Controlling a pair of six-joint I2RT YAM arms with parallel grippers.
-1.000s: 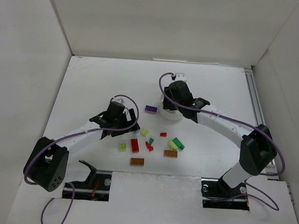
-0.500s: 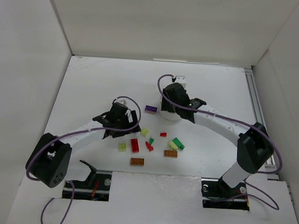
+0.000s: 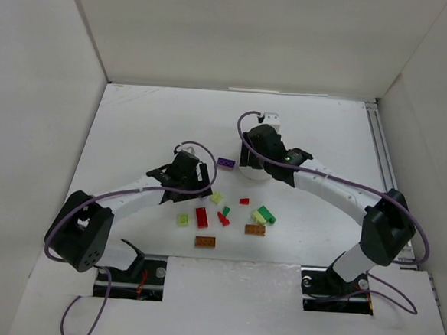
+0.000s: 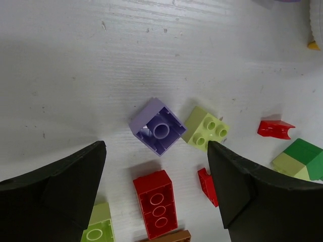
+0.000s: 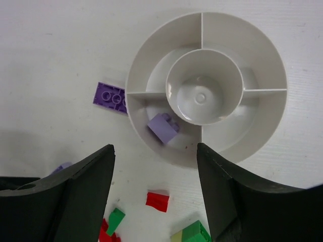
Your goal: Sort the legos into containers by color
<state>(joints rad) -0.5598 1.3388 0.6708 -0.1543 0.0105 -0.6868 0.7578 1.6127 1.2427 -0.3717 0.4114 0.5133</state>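
The white round dish (image 5: 275,65) has a central well ringed by wedge sections. One purple lego (image 5: 163,127) lies in its lower-left wedge. My right gripper (image 5: 155,147) hangs open just above the dish (image 3: 248,171), with nothing between its fingers. A flat purple lego (image 5: 110,97) lies on the table against the dish's left rim. My left gripper (image 4: 156,148) is open, low over an upturned purple lego (image 4: 156,126). A yellow-green lego (image 4: 204,128) and a red lego (image 4: 155,201) lie close by. In the top view the left gripper (image 3: 193,190) hides that purple lego.
Loose legos lie in front of the dish: a small red one (image 3: 244,201), a joined green and yellow-green pair (image 3: 264,215), two orange-brown ones (image 3: 254,230) (image 3: 204,241), and a yellow-green one (image 3: 183,220). White walls enclose the table.
My left gripper has stayed near the loose legos. The right gripper stays over the dish, its arm shifted only slightly.
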